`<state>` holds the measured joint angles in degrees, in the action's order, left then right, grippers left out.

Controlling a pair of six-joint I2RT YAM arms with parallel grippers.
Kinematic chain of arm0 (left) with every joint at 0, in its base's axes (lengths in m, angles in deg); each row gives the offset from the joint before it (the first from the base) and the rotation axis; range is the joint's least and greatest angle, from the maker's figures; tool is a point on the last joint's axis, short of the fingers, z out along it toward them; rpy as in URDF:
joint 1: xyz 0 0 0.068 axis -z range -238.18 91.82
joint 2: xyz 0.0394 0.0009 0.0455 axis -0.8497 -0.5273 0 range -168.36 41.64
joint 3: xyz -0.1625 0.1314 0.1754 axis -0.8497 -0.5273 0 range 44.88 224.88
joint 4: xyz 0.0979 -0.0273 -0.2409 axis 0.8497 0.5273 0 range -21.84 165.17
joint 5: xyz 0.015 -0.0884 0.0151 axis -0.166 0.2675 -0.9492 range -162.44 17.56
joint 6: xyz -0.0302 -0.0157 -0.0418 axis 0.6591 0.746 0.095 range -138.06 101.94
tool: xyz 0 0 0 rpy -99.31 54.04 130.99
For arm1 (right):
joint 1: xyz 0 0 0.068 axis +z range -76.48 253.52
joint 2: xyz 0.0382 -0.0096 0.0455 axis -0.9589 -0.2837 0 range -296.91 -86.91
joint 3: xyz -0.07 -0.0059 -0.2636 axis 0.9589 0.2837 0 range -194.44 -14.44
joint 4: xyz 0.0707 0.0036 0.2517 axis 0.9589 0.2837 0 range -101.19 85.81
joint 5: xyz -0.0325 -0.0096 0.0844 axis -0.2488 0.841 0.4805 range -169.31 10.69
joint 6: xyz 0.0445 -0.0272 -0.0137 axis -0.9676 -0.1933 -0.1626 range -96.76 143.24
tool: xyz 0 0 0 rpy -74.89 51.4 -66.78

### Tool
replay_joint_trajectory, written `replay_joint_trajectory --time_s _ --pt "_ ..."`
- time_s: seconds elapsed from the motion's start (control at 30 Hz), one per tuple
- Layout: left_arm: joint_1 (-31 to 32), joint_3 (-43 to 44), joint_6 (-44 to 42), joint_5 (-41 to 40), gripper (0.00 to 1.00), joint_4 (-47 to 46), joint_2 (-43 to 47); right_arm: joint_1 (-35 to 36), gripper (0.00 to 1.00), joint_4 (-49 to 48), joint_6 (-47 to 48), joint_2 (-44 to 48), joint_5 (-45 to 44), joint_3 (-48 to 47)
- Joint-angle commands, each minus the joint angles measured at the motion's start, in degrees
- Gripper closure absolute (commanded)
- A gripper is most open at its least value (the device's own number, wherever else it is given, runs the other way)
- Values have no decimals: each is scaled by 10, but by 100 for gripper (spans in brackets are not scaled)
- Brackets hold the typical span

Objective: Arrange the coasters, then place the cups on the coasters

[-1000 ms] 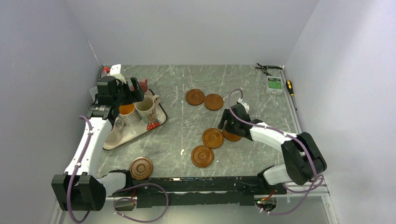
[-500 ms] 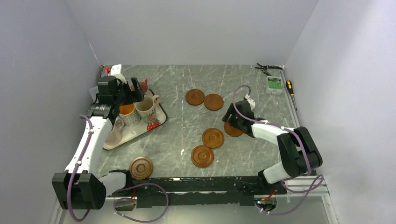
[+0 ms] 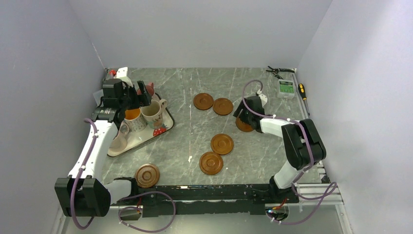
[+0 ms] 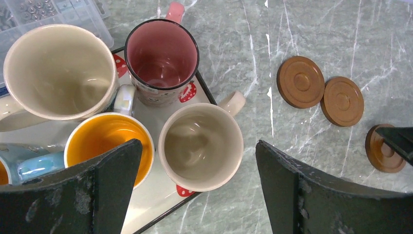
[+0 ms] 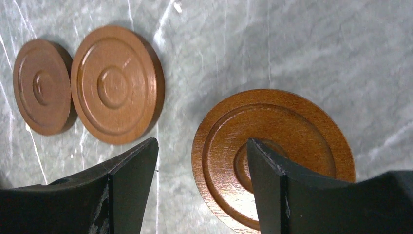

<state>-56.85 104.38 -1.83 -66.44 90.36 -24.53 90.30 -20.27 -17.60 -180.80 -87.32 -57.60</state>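
Jaws of the right gripper (image 5: 202, 146) stood partly open, holding nothing. The coaster (image 5: 292, 122) sat off-centre beneath them, mostly under the finger farther from the touching coaster pair (image 5: 114, 90), near that pair.

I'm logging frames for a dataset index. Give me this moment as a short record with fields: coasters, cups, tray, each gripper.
coasters: six, all bare on the table
cups: grouped on the tray, none on a coaster
tray: far left of table
left gripper: open, above the cups
right gripper: open, over one coaster
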Motion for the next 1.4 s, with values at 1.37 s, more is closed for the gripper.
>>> replay_joint_trajectory --time_s 1.37 --pt "1 27 9 19 6 3 -8 -20 27 118 121 -29 85 -217"
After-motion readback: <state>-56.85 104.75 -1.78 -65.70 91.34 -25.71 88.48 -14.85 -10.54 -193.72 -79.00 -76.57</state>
